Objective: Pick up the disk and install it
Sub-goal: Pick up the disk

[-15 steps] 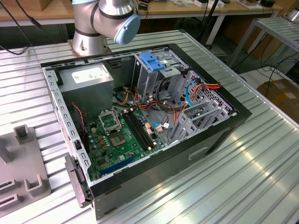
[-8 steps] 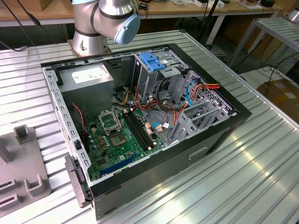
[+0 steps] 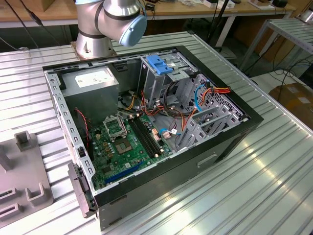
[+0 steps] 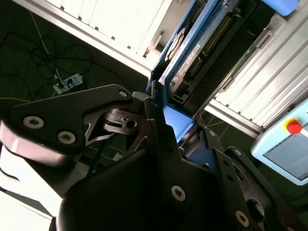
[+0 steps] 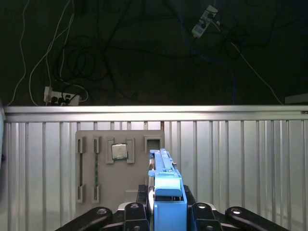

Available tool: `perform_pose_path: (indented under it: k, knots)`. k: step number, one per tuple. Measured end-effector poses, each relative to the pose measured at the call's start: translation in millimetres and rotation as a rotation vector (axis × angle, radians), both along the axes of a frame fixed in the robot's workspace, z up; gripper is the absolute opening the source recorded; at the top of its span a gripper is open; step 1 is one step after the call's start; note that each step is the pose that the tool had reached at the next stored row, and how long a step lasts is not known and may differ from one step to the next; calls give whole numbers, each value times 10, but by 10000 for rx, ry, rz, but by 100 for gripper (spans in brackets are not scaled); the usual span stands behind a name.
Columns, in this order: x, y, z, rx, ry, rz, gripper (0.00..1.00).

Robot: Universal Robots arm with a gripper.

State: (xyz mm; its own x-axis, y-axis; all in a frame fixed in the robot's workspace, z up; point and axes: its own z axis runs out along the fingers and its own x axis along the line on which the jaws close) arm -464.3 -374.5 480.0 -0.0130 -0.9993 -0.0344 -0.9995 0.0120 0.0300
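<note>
My gripper (image 5: 166, 204) is shut on the disk (image 5: 165, 185), which shows edge-on between the black fingers (image 5: 137, 209) with its blue carrier frame facing the camera. The second wrist view shows the gripper (image 4: 180, 122) clamping the blue frame, and the disk (image 4: 185, 53) reaching away from it with its dark face and white label. The disk hangs over the ribbed metal table, just beside a grey fixture plate (image 5: 120, 168). The open computer case (image 3: 58, 103) lies on its side in the middle of the exterior view, and the metal drive cage (image 3: 151, 83) stands at its far side.
A blue plastic bracket (image 3: 159, 66) tops the drive cage, and a grey power-supply box (image 3: 93, 81) sits beside it. The motherboard (image 3: 122, 142) and loose cables (image 3: 195, 98) show inside the case. The fixture plate (image 3: 24, 176) carries a square chip (image 5: 119, 151). The arm's base (image 3: 112, 19) stands behind the case.
</note>
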Motion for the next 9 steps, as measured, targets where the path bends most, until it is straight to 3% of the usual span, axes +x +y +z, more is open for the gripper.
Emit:
perform_pose_path:
  k: [9]
  knots:
    - [1, 0, 36, 0, 7, 0, 37]
